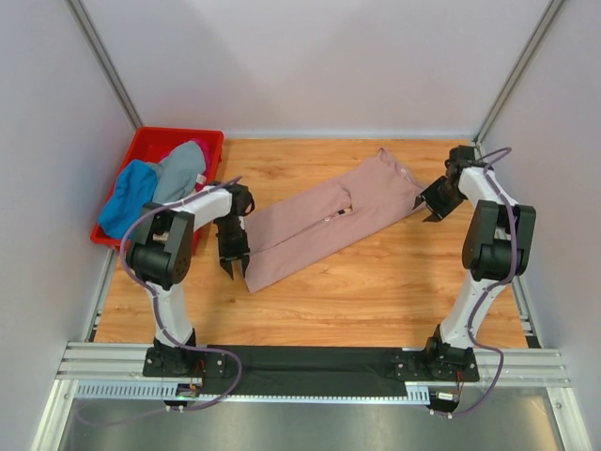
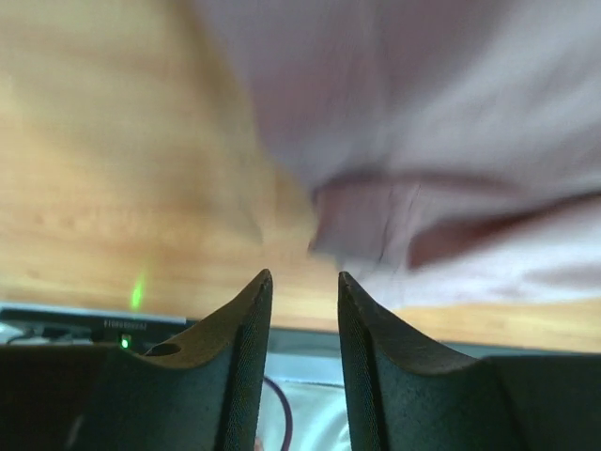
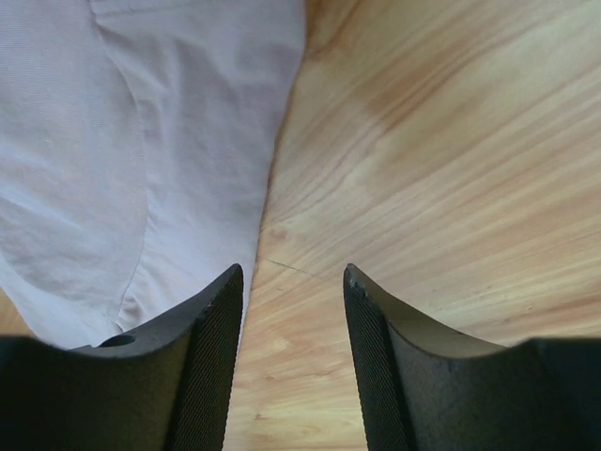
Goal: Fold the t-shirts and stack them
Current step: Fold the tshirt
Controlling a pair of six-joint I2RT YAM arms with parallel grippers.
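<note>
A dusty-pink t-shirt (image 1: 329,221) lies on the wooden table as a long band running diagonally from near left to far right. My left gripper (image 1: 233,263) hovers at its near-left end, open, with nothing between the fingers; in the left wrist view the blurred pink cloth (image 2: 451,141) lies just beyond the left gripper (image 2: 305,274). My right gripper (image 1: 434,209) is at the shirt's far-right end, open and empty. In the right wrist view the shirt's edge (image 3: 113,141) lies beside the left finger of the right gripper (image 3: 293,268), over bare wood.
A red crate (image 1: 178,133) stands at the far left corner and holds a blue t-shirt (image 1: 127,207), a grey one (image 1: 178,174) and a bit of magenta cloth (image 1: 202,150). Grey walls close in the table on three sides.
</note>
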